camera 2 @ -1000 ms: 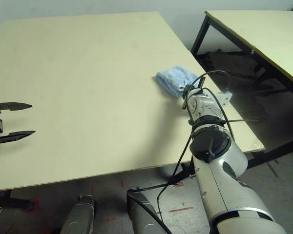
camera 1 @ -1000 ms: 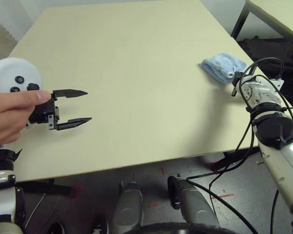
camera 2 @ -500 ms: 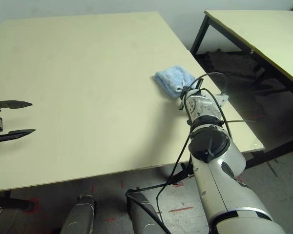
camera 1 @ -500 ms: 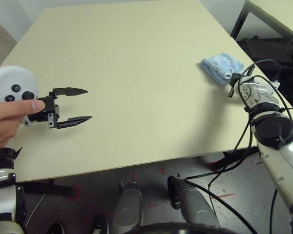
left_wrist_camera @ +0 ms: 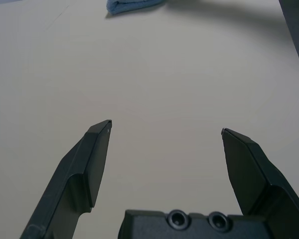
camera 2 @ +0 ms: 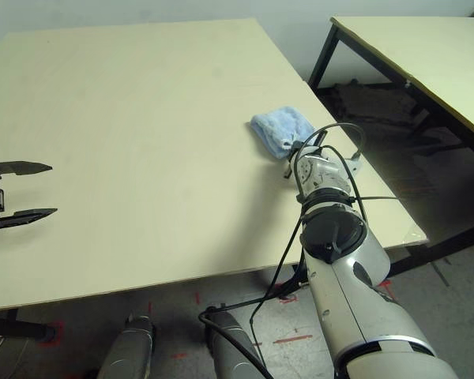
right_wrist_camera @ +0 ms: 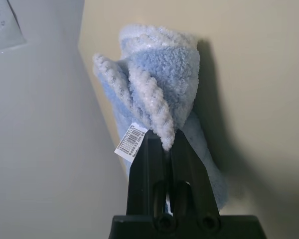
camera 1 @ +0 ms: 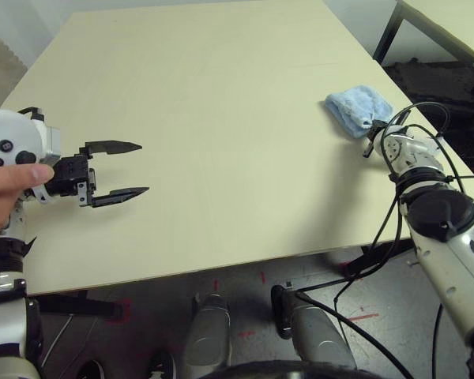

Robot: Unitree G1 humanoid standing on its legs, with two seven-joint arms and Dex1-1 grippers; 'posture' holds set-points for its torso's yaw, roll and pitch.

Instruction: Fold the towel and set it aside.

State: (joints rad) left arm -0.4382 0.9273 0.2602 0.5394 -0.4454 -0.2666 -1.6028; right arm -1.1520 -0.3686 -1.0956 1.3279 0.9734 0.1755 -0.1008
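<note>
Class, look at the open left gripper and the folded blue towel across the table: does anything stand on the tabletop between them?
Nothing visible does. Bare table lies between the open left gripper and the towel, which sits near the far right edge. The right gripper is already shut on the towel's near edge.

The right gripper (right_wrist_camera: 162, 142) has its two black fingers (right_wrist_camera: 144, 164) pressed together on the white edge of the folded blue towel (right_wrist_camera: 162, 79). A white label (right_wrist_camera: 131, 140) hangs beside them. The towel lies on the table (right_wrist_camera: 259, 74).
</note>
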